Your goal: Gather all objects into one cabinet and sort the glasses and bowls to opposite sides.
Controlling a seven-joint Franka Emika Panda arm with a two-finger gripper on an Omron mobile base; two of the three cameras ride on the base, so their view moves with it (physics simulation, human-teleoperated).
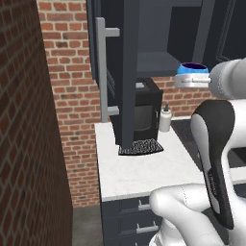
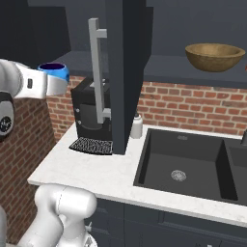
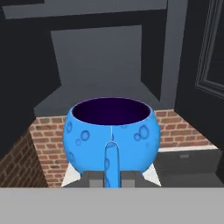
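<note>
The blue mug point(image 3: 110, 135) is up in the air in front of the open cabinet point(image 1: 158, 62), level with the edge of the lower shelf, upright and empty, its inside dark. The gripper point(image 3: 111, 178) is closed on it: in the hand view the two tips pinch the handle of the mug, and in both base views the mug rides at the end of the white arm, just short of the shelf. So the step in hand looks like carrying this mug into the cabinet. The next move, as I judge it, calls for pushing it forward over the shelf lip, keeping it level, lowering it to the shelf and only then letting go; it should end on the opposite side from the wooden bowl point(image 2: 214, 57), which sits empty on the shelf farther to the right in the right base view. The open door point(image 2: 123, 72) with its bar handle point(image 2: 96, 72) hangs just beside the arm's path and could be clipped. Below, on the counter point(image 2: 87, 169), stand a coffee machine point(image 2: 89, 113) and a small bottle point(image 2: 137, 126); the sink point(image 2: 185, 164) is empty. I cannot see any other mugs.
</note>
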